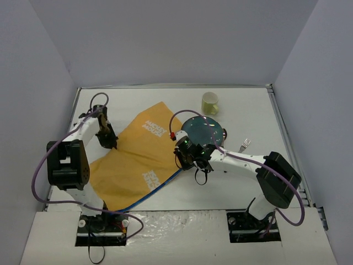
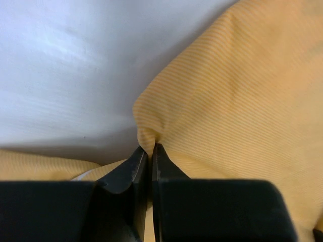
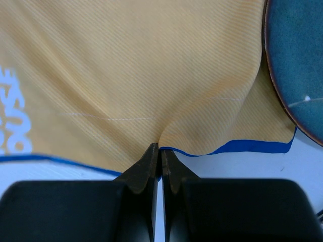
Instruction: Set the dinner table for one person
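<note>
An orange-yellow cloth placemat (image 1: pixel 140 157) with a blue edge and white lettering lies rumpled on the white dinner table (image 1: pixel 248 182). My left gripper (image 1: pixel 107 139) is shut on the placemat's left edge; the cloth (image 2: pixel 227 96) bunches between its fingertips (image 2: pixel 149 151). My right gripper (image 1: pixel 185 155) is shut on the placemat's blue-edged right side (image 3: pixel 151 85), the fabric puckering at its tips (image 3: pixel 159 150). A dark blue-green plate (image 1: pixel 204 131) sits just right of the placemat, its rim (image 3: pixel 298 60) close to the pinched corner.
A pale yellow cup (image 1: pixel 210 102) stands behind the plate. A small metal fork (image 1: pixel 244 145) lies to the plate's right. Grey walls close in the table on three sides. The right arm's forearm (image 1: pixel 242 160) stretches across the table's middle right.
</note>
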Tool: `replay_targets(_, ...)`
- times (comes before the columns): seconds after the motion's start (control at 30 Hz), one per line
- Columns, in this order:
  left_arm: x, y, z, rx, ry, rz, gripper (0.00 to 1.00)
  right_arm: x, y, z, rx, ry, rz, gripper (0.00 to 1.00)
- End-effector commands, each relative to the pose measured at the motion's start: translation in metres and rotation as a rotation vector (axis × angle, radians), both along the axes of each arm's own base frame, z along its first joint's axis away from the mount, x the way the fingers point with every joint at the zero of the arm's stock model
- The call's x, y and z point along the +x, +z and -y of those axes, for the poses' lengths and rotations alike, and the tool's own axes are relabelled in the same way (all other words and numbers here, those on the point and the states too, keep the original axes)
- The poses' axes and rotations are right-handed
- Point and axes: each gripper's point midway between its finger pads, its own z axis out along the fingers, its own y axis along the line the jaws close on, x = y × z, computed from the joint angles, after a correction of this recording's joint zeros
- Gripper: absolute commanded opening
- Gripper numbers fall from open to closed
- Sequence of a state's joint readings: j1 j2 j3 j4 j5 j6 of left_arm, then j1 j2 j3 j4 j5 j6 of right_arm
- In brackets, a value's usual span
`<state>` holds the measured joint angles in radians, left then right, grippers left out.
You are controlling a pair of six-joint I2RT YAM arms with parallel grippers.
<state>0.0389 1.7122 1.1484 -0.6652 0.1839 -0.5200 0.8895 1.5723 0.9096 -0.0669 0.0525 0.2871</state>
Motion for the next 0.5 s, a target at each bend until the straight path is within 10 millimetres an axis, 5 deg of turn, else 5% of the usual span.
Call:
replay_targets(0.0,0.04,0.123,-0.028,0.406,-0.073,0.243,0.0,0.01,0.02,-0.009,0.055,0.003,0.048,0.0)
replay_targets(0.03,0.041,0.158,-0.016,0.505,-0.104,0.32,0.0,0.011,0.023,-0.009,0.061,0.001,0.051,0.0)
replay_targets(0.13,0.016,0.184,0.004,0.694,-0.117,0.377,0.02,0.012,0.024,-0.007,0.06,-0.013,0.061,0.0)
replay_targets(0.17,0.009,0.18,0.013,0.685,-0.095,0.397,0.07,0.012,0.022,-0.005,0.057,-0.021,0.059,0.0)
replay_targets(0.3,-0.046,0.098,0.078,0.525,-0.184,0.304,0.26,0.012,0.013,0.004,0.043,-0.051,0.04,0.0)
replay_targets(0.4,-0.068,0.081,0.095,0.445,-0.213,0.24,0.43,0.012,0.009,0.011,0.036,-0.066,0.031,0.0)
replay_targets(0.47,-0.071,0.087,0.096,0.413,-0.212,0.261,0.61,0.01,0.005,0.013,0.033,-0.07,0.018,0.05)
